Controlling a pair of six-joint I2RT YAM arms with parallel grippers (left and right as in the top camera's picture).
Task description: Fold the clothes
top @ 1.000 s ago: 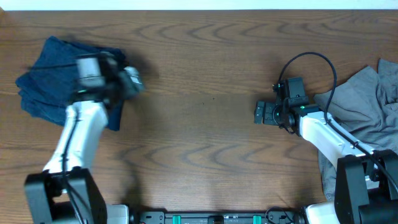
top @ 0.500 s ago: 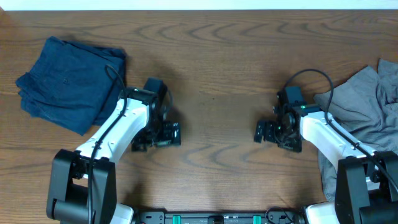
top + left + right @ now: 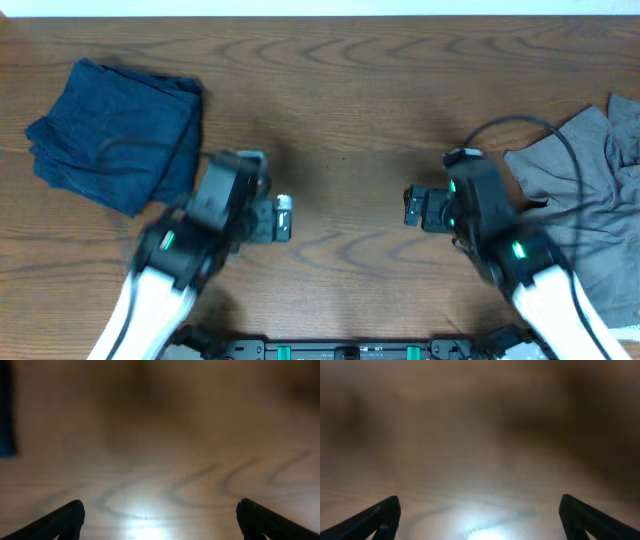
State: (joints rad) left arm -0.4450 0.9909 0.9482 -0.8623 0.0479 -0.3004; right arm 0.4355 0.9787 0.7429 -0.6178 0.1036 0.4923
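Grey cloth (image 3: 590, 195) at the right edge of the table (image 3: 340, 90) is judged soft, best taken by a corner; left pincer (image 3: 283, 217) and right pincer (image 3: 412, 208) are seen open.

**A robot lab, not a home**

This looks like a room where people test robots. A wide brown wooden counter (image 3: 340, 90) with wavy lines fills the whole view from above. Two machines stand at its near edge: a white and black left robot arm (image 3: 180, 245) and a white and black right robot arm (image 3: 505, 240). A thin black cable (image 3: 520, 121) loops over the right one. A black bar with small green parts (image 3: 340, 351) runs along the bottom edge. A folded dark blue cloth (image 3: 110, 130) and a crumpled grey cloth (image 3: 590, 180) lie on the counter. The rest of the room cannot be seen.
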